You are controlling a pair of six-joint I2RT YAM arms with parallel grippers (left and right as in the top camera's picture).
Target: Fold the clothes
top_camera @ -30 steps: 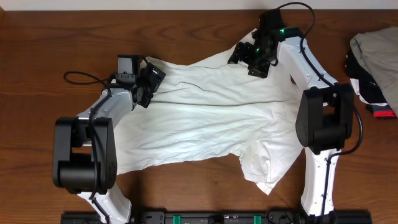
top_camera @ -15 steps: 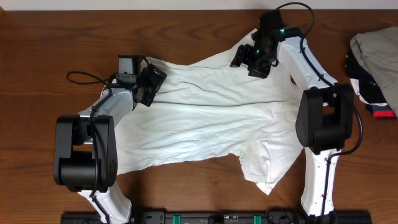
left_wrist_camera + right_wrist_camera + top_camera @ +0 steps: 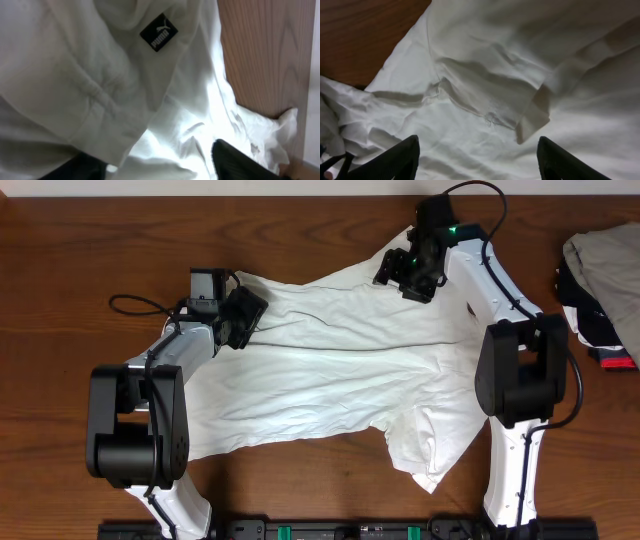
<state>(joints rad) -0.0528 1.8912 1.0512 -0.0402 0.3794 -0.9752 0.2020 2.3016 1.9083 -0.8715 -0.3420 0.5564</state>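
Observation:
The white T-shirt (image 3: 330, 370) lies spread and wrinkled on the wooden table (image 3: 80, 240). My left gripper (image 3: 243, 315) is open at the shirt's upper left edge. In the left wrist view its fingers (image 3: 160, 167) straddle bunched white cloth, below a hem with a small black PUMA label (image 3: 158, 32). My right gripper (image 3: 398, 272) is open over the shirt's top edge near the far side. In the right wrist view its fingers (image 3: 480, 160) are wide apart just above flat cloth, beside a folded seam (image 3: 530, 112).
A heap of beige-grey, black and red garments (image 3: 605, 280) sits at the right edge of the table. A black cable (image 3: 135, 305) loops on the table left of the left arm. Both arm bases stand at the near edge.
Both grippers have shifted only slightly to the right along the shirt's upper edge. The shirt lies much as before.

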